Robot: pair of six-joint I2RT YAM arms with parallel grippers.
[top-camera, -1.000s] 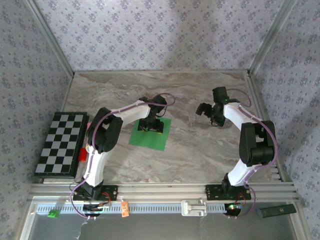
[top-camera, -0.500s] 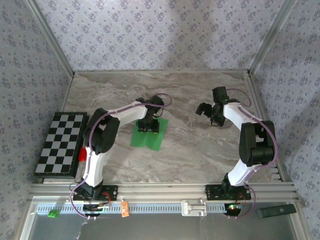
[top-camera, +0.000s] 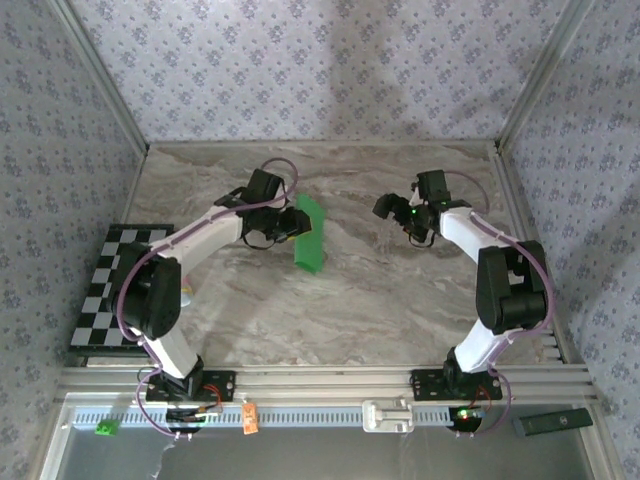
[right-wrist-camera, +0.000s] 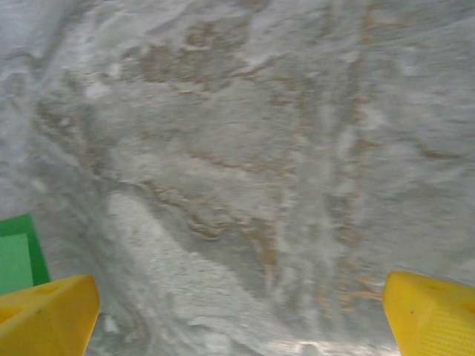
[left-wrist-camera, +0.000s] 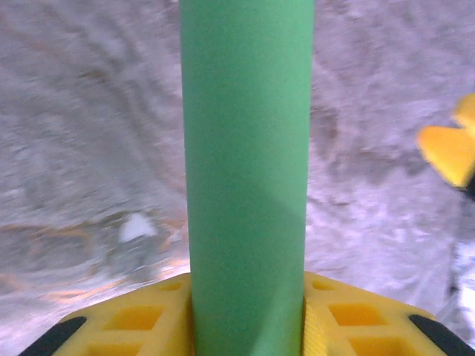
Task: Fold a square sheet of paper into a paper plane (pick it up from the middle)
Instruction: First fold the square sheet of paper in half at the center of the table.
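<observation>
Edges: marble table [top-camera: 330, 310] is boxed by papered walls at the far side and on both flanks, with the aluminium rail [top-camera: 330, 380] along the near edge. Checkered board [top-camera: 100, 300] sits at the left edge, partly under the left arm's elbow. Open marble runs across the near half and through the gap between the two grippers.

Left gripper [top-camera: 283, 225] is out over the far-left-centre of the table, fingers closed on the square sheet of paper [top-camera: 308, 235]. From the top view the sheet reads as a narrow green strip sticking out on the right side of the gripper, with its lower end toward the near edge. Can't tell if that end touches the marble.

Left wrist view: the sheet [left-wrist-camera: 249, 148] comes straight up from between the yellow fingers [left-wrist-camera: 141, 319] as one green band, pinched on both sides and centred in the grip. A blurred yellow finger of the other gripper shows at the right edge.

Right gripper [top-camera: 390, 207] is right of the sheet, apart from it and facing it. Right wrist view: fingers [right-wrist-camera: 44, 315] spread wide with nothing between them but bare marble. A corner of the sheet [right-wrist-camera: 15, 256] shows at the left edge, just above the left-hand finger.
</observation>
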